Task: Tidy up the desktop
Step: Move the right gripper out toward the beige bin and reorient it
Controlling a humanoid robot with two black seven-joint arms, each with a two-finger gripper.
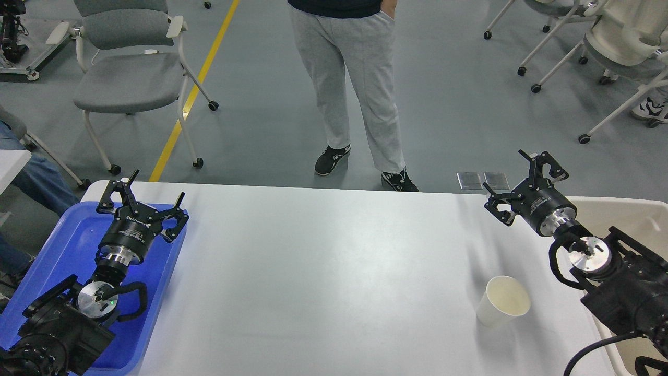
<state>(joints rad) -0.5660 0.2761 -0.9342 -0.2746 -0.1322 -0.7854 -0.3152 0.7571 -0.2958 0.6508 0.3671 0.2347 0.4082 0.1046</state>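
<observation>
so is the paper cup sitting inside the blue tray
No, the paper cup stands on the desktop, far from the blue tray.

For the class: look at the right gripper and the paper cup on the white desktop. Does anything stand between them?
Nothing visible does. The right gripper hangs open above the far right of the desktop, and the paper cup stands upright nearer the robot, with only bare white surface between them. The beige bin lies further right.

I count one white table (323, 271), one paper cup (502, 302) lower right, one blue tray (62, 245) lower left, one beige bin (639, 219) at right edge. Two grippers: left (151, 201), right (514, 180). One person standing (355, 89) upper centre.
</observation>
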